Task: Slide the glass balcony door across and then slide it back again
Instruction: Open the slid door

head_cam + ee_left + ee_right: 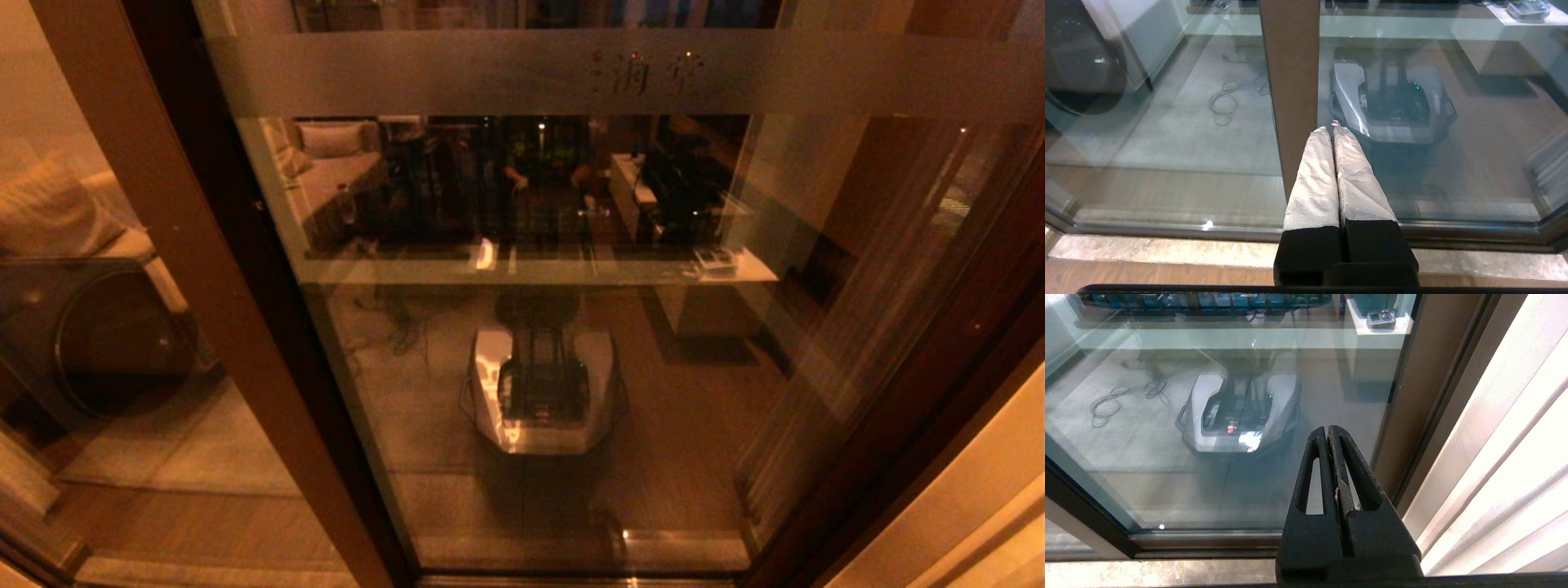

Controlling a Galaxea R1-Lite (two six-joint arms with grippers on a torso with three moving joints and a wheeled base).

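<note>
The glass balcony door [571,367] fills the head view, with a frosted band [490,73] of faint characters across its top and a reddish-brown stile [204,269] slanting down its left side. Neither arm shows in the head view. In the left wrist view, my left gripper [1329,130] is shut with nothing in it. Its tape-wrapped fingers [1314,183] point at the glass just beside the brown stile [1290,81]; I cannot tell if they touch it. My right gripper [1327,428] is shut and empty, in front of the glass [1208,477] near the door's right stile [1421,396].
A pale curtain [1506,457] hangs right of the door frame. The door's bottom track [1167,232] runs above a stone sill [1147,249]. My own base [539,392] reflects in the glass. A dark round-fronted machine [106,343] stands behind the left pane.
</note>
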